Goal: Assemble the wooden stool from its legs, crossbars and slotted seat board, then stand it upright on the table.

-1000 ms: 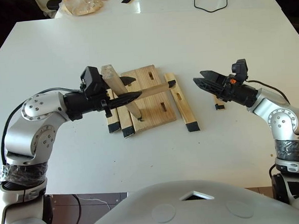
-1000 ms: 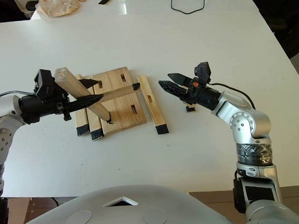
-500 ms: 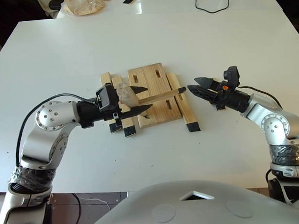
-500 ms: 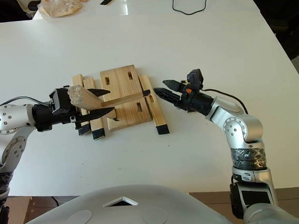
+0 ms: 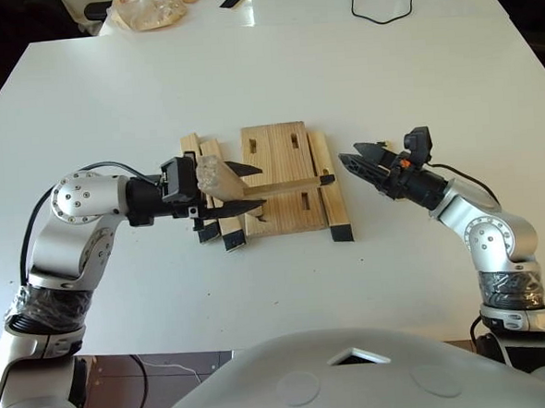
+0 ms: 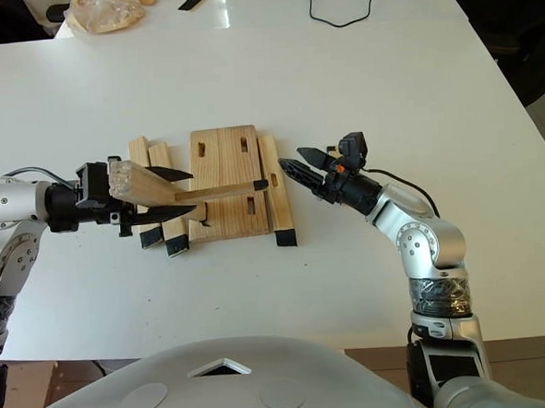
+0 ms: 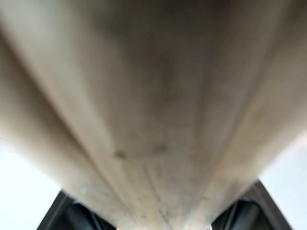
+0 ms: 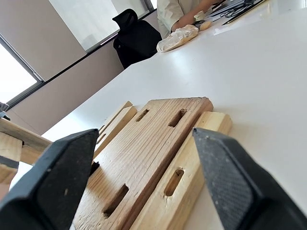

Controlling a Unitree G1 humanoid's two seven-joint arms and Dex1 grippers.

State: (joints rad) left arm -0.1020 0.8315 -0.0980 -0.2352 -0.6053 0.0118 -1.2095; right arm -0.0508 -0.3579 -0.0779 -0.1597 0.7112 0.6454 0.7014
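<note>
Two grippers flank the slotted seat board (image 5: 283, 157): left gripper (image 5: 256, 184), at its 9 o'clock, clamps a leg (image 5: 211, 175) bearing a crossbar (image 5: 290, 183); right gripper (image 5: 352, 156), at 3 o'clock, gapes wide.

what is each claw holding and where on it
Left claw grips the wooden leg near where its crossbar joins. Right claw is open and holds nothing.

Seat board (image 5: 275, 162) is pale, raw-looking grained wood; table (image 5: 386, 86) smooth glossy white; fingers (image 8: 62, 182) seemingly matt textured plastic.
</note>
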